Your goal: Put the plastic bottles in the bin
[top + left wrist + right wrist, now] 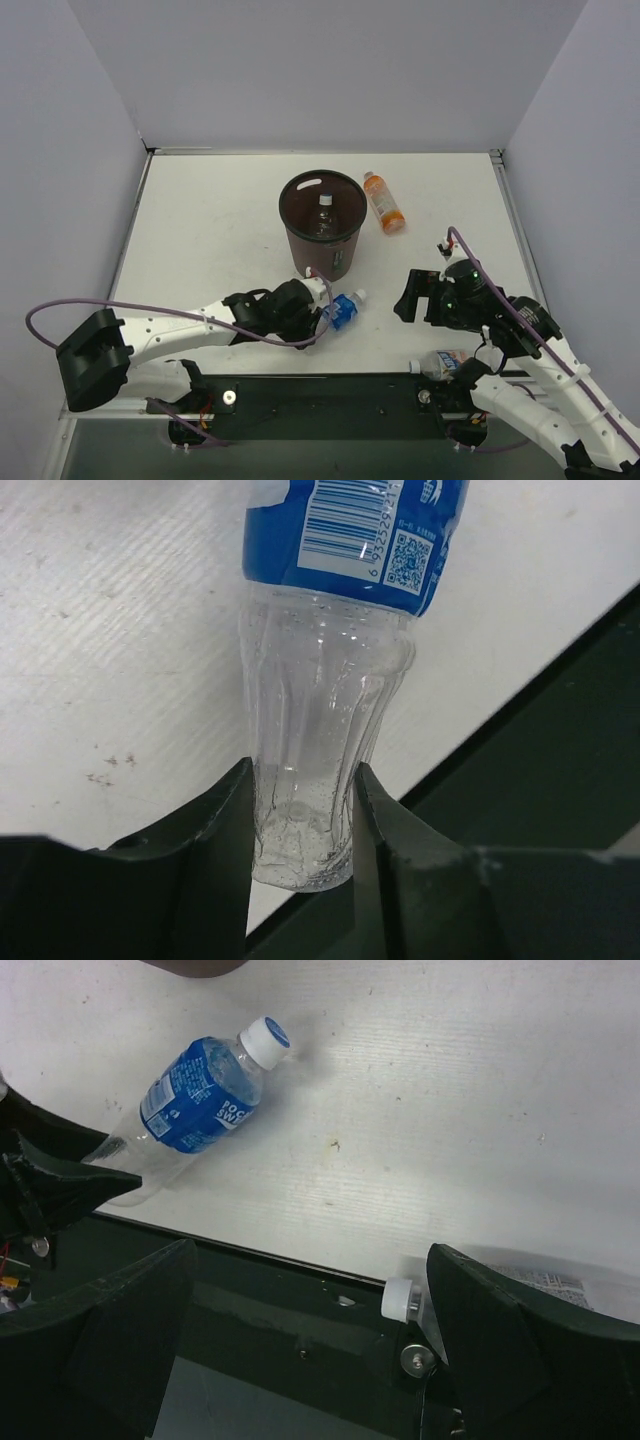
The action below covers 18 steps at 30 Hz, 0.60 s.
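1. Left wrist: your left gripper (pixel 302 770) pinches the blue bottle (pixel 330 680) by its base, which leaves the neck free.
2. The bin (pixel 330 255) stands at the bottle's 12 o'clock, close for the drop.
3. Your right gripper (pixel 310 1250) is spread wide beside the white-label bottle (pixel 400 1300), at the table's 5 o'clock.

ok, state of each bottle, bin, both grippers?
bin: upright, one bottle inside
plain clear bottle: in bin, cap up
orange bottle: lying beside bin
blue-label bottle: lying on table
whitish-label bottle: lying at near edge
left gripper: shut on blue-label bottle's base
right gripper: open, empty
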{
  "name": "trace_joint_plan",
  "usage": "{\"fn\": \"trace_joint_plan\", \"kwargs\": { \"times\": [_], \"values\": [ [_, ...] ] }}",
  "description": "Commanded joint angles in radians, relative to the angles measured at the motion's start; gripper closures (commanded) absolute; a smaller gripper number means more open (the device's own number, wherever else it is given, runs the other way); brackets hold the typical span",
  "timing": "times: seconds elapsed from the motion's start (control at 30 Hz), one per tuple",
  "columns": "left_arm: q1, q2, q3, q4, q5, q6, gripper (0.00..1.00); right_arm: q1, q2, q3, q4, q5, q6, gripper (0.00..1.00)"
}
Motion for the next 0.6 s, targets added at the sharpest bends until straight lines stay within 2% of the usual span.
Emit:
{"fn": "trace_joint_plan", "kwargs": {
  "times": [0.0,0.23,0.3,0.43,0.57],
  "values": [
    [-0.036,-0.149,0.031,0.070,0.044,0.029,0.66,-0.001,0.027,0.027,-0.022,0.004,0.028,0.08],
    [-0.040,-0.330,0.089,0.074,0.086,0.018,0.67,-0.005,0.076,0.243,-0.023,-0.007,0.057,0.08],
    [-0.040,-0.344,0.134,0.073,0.080,0.024,0.67,-0.007,0.101,0.332,0.023,-0.063,0.036,0.07],
    [-0.040,-0.343,0.183,0.079,0.091,0.050,0.67,-0.008,0.194,0.476,0.044,-0.145,0.037,0.11],
    [-0.040,-0.360,0.181,0.108,0.092,0.073,0.67,-0.019,0.260,0.524,0.066,-0.182,0.114,0.19]
  ]
}}
